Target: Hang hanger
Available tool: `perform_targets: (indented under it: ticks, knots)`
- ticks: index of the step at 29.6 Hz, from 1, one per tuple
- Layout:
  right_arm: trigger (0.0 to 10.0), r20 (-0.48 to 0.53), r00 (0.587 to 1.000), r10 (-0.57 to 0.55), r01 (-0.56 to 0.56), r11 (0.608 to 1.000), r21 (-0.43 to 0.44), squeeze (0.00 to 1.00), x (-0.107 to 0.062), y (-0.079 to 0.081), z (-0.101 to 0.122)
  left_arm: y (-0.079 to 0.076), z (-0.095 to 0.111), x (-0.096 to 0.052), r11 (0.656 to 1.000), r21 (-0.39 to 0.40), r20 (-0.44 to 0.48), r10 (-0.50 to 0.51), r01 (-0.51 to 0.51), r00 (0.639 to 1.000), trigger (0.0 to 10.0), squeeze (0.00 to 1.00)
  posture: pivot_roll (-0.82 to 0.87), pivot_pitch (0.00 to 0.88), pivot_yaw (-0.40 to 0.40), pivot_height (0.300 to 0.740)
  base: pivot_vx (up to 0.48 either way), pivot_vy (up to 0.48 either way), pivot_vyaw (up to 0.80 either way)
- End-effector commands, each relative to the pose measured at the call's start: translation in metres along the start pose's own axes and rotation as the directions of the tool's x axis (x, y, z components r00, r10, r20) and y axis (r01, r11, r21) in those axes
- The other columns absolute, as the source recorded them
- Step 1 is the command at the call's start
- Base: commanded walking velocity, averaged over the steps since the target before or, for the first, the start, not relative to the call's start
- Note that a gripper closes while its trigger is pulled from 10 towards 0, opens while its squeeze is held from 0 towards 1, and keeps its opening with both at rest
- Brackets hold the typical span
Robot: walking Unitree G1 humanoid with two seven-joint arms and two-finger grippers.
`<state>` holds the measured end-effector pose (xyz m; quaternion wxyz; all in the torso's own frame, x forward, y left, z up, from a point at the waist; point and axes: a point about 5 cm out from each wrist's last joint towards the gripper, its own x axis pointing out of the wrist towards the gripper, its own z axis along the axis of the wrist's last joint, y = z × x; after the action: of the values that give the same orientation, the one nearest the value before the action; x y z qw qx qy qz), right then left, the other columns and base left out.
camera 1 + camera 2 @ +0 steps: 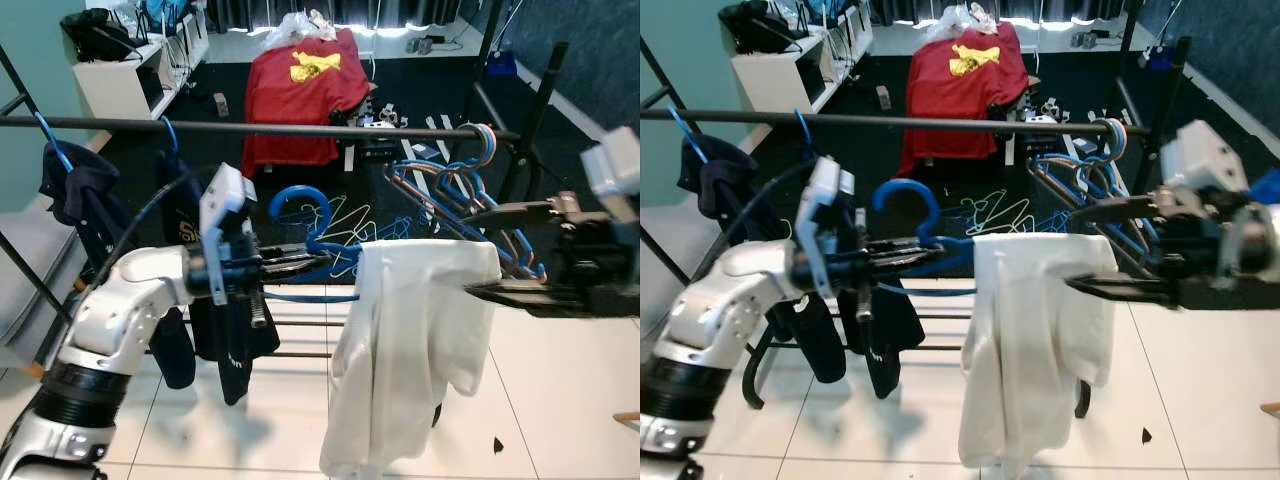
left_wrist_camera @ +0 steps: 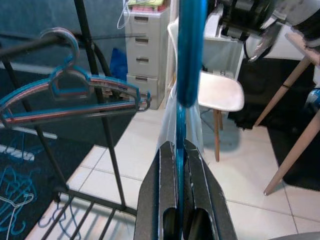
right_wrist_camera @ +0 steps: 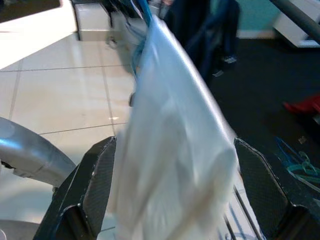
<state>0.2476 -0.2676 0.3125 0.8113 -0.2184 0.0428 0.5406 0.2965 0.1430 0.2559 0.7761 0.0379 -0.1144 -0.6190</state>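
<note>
**Blue hanger held short of the rail**

The left gripper [image 1: 300, 262] was clamped on the blue hanger [image 1: 305, 215], whose hook stood upright below the black clothes rail [image 1: 250, 127]. A white garment [image 1: 410, 340] draped over the hanger. The right gripper [image 1: 490, 250] had its fingers spread wide to either side of that garment. Empty hangers [image 1: 470, 180] hung farther along the rail; beyond lay a red shirt [image 1: 300, 85].
</note>
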Motion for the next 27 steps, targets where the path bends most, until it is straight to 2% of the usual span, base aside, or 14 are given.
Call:
perform_targets:
  ticks: [1, 3, 4, 6, 7, 8, 9, 14, 16, 17, 22, 23, 25, 27]
  knots:
    - [10.0, 0.028, 0.999, -0.021, 0.021, 1.000, -0.015, 1.00, -0.010, 0.004, 0.006, -0.007, 0.013, -0.008, 0.997, 0.018, 0.047, -0.078, 0.077, 0.996, 0.7, 0.00, -0.09, 0.086, 0.000, 0.740, 0.000, 0.000, 0.00]
    - [10.0, 0.040, 0.999, -0.022, 0.022, 1.000, -0.016, 1.00, -0.010, 0.006, 0.007, -0.008, 0.015, -0.008, 0.995, 0.023, 0.052, -0.097, 0.096, 0.994, 0.7, 0.00, -0.09, 0.086, 0.003, 0.740, 0.000, 0.000, 0.00]
    - [10.0, 0.047, 0.999, -0.022, 0.023, 1.000, -0.017, 0.99, -0.010, 0.008, 0.008, -0.011, 0.017, -0.009, 0.993, 0.025, 0.061, -0.119, 0.118, 0.991, 1.3, 0.00, -0.09, 0.086, 0.003, 0.740, 0.000, 0.000, 0.00]
    - [10.0, 0.047, 0.999, -0.022, 0.023, 1.000, -0.017, 0.99, -0.010, 0.008, 0.008, -0.011, 0.017, -0.009, 0.993, 0.025, 0.061, -0.119, 0.118, 0.991, 1.3, 0.00, -0.09, 0.086, 0.003, 0.740, 0.000, 0.000, 0.00]
    - [10.0, 0.050, 0.998, -0.021, 0.022, 1.000, -0.019, 0.55, -0.010, 0.009, 0.008, -0.011, 0.020, -0.009, 0.991, 0.032, 0.066, -0.135, 0.133, 0.989, 1.7, 0.00, -0.09, 0.084, 0.004, 0.740, 0.000, 0.000, 0.00]
    - [10.0, 0.050, 0.998, -0.021, 0.022, 1.000, -0.019, 0.55, -0.010, 0.009, 0.008, -0.011, 0.020, -0.009, 0.991, 0.032, 0.066, -0.135, 0.133, 0.989, 1.7, 0.00, -0.09, 0.084, 0.004, 0.740, 0.000, 0.000, 0.00]
    - [10.0, 0.051, 0.998, -0.020, 0.021, 1.000, -0.019, 0.00, -0.009, 0.010, 0.008, -0.011, 0.023, -0.009, 0.989, 0.039, 0.075, -0.146, 0.144, 0.986, 2.6, 0.00, -0.09, 0.084, 0.004, 0.740, 0.000, 0.000, 0.00]
    - [10.0, 0.058, 0.998, 0.005, -0.004, 1.000, -0.008, 0.00, -0.002, 0.012, 0.004, -0.009, 0.030, -0.005, 0.987, 0.055, 0.105, -0.153, 0.148, 0.983, 2.5, 0.00, -0.09, 0.075, 0.005, 0.740, 0.000, 0.000, 0.00]
    - [10.0, 0.075, 0.995, 0.062, -0.064, 0.998, 0.018, 0.00, 0.010, 0.018, 0.000, -0.004, 0.034, -0.001, 0.991, 0.061, 0.142, -0.130, 0.123, 0.981, 2.3, 0.00, -0.09, 0.069, 0.004, 0.740, 0.000, 0.000, 0.00]
    - [10.0, 0.089, 0.991, 0.103, -0.107, 0.994, 0.037, 0.00, 0.018, 0.023, -0.002, 0.001, 0.036, 0.002, 0.994, 0.066, 0.165, -0.093, 0.083, 0.982, 2.7, 0.00, -0.09, 0.069, 0.004, 0.740, 0.000, 0.000, 0.00]
    - [9.9, 0.099, 0.987, 0.123, -0.128, 0.991, 0.046, 0.00, 0.022, 0.026, -0.004, 0.003, 0.037, 0.002, 0.996, 0.070, 0.175, -0.073, 0.062, 0.982, 2.7, 0.00, -0.09, 0.066, 0.004, 0.740, 0.000, 0.000, 0.00]
    - [0.5, 0.107, 0.986, 0.127, -0.133, 0.990, 0.050, 0.00, 0.025, 0.027, -0.004, 0.004, 0.038, 0.002, 0.996, 0.071, 0.181, -0.069, 0.057, 0.981, 2.8, 0.00, -0.09, 0.066, 0.004, 0.740, 0.000, 0.000, 0.00]
    - [0.0, 0.115, 0.986, 0.123, -0.129, 0.990, 0.054, 0.00, 0.028, 0.027, -0.005, 0.005, 0.039, 0.001, 0.996, 0.070, 0.187, -0.065, 0.053, 0.980, 2.8, 0.00, -0.08, 0.066, 0.003, 0.740, 0.000, 0.000, 0.00]
    - [0.0, 0.115, 0.986, 0.123, -0.129, 0.990, 0.054, 0.00, 0.028, 0.027, -0.005, 0.005, 0.039, 0.001, 0.996, 0.070, 0.187, -0.065, 0.053, 0.980, 2.8, 0.00, -0.08, 0.066, 0.003, 0.740, 0.000, 0.000, 0.00]
